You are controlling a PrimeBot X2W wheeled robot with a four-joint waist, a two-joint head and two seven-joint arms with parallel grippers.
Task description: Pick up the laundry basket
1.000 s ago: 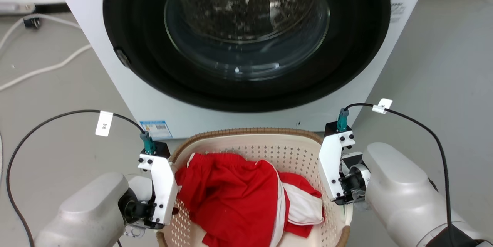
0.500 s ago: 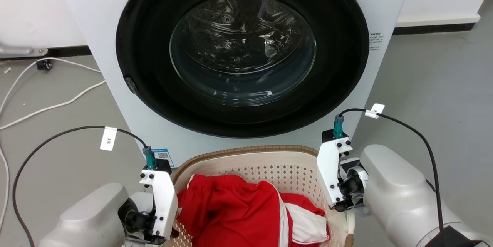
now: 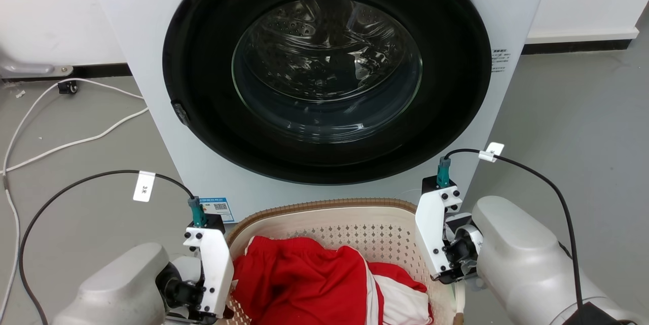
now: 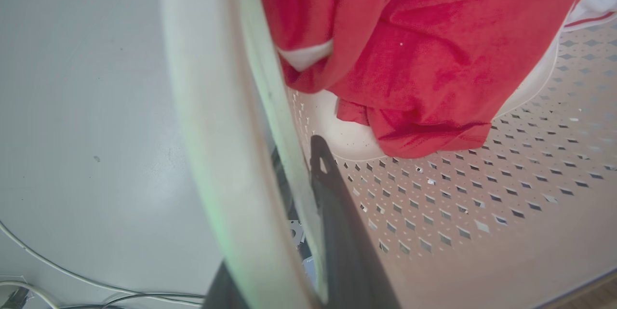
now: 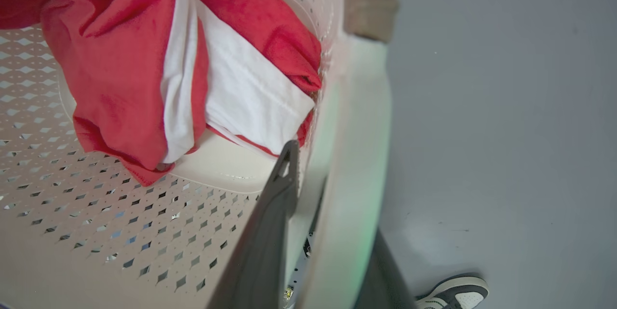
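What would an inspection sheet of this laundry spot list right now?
Surface: grey floor, smooth.
Job's things: laundry basket in front of the washer, holding red and white clothes.
Clutter: nothing seen.
Grippers: left gripper straddles the left handle; right gripper straddles the right handle; both look clamped.
Cables: black tagged cables loop from both wrists; white cords lie on the floor, left.
Surroundings: white wall with dark skirting; a person's shoe on the floor beyond the right handle.
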